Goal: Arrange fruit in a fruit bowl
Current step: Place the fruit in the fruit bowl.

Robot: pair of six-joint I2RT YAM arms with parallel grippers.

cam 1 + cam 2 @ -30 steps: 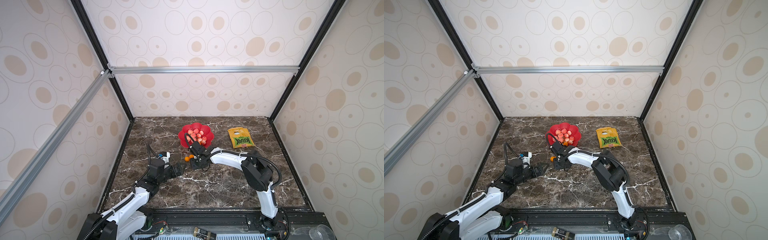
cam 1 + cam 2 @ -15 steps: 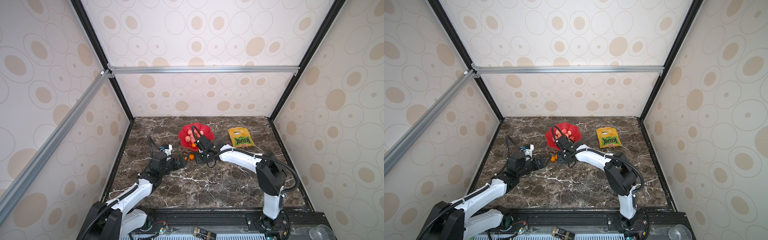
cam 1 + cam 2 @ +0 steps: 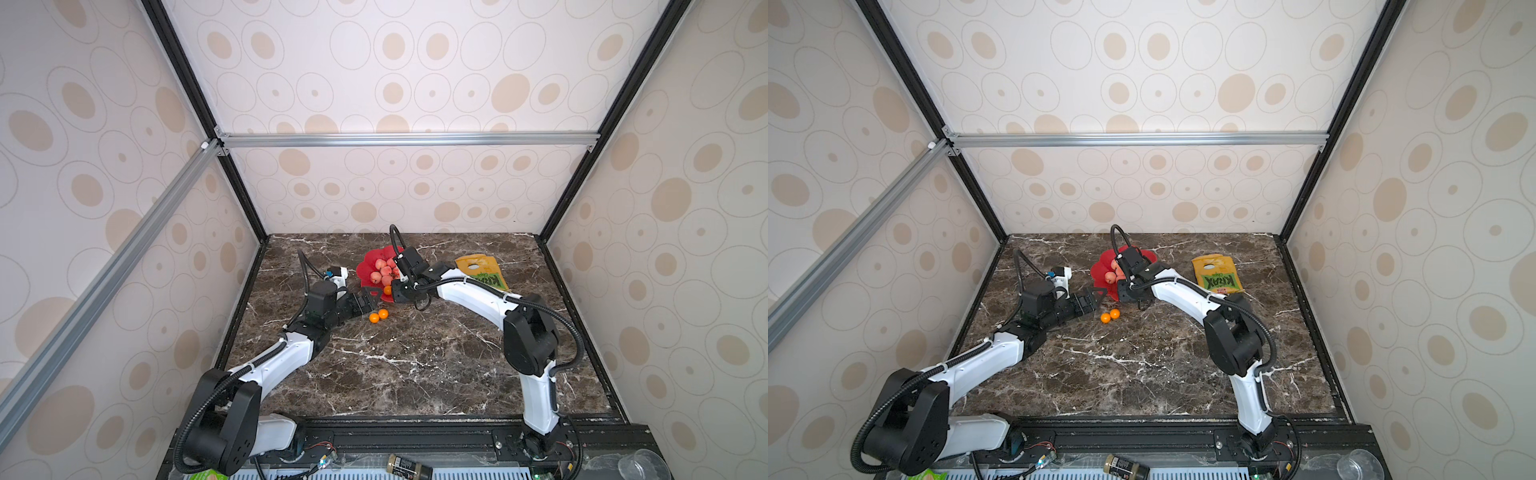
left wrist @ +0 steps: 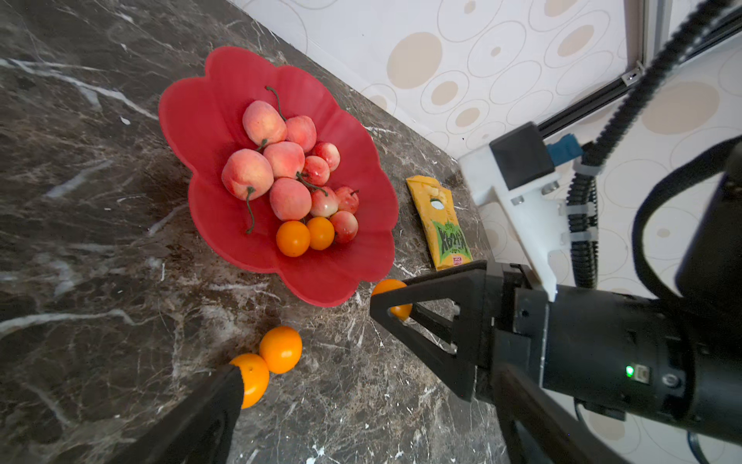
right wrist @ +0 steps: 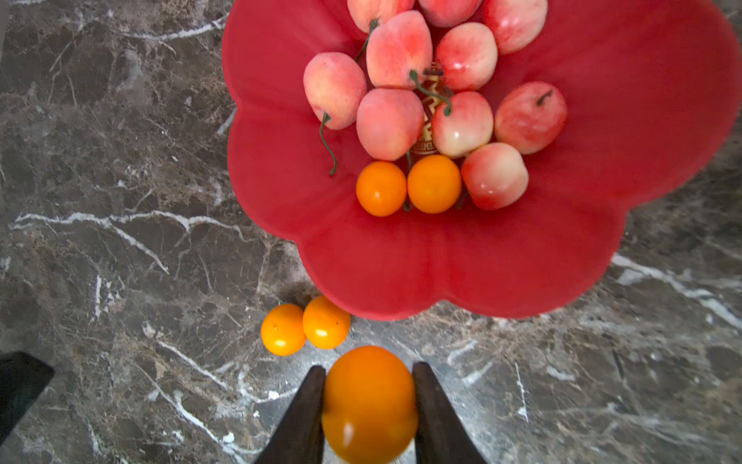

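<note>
– While the right end effector pinches one orange fruit just outside the near rim of the fruit bowl, what worries you?

– Slip, mostly. That fruit is round and glossy, held between two narrow fingers. Any jolt and I'd expect it to squirt out onto the bench and roll.

– And if it lets go too early?

– Same result: it lands short of the rim. Too far in, it strikes the peaches and the two oranges heaped at the centre, and that shallow wall may let one roll out.

– What about the left end effector?

– Jaws apart, empty, one finger right beside the pair of loose oranges lying on the bench near the bowl. A careless nudge would send them rolling away. Both arms are also working close together, so a clash between them is possible.
</note>
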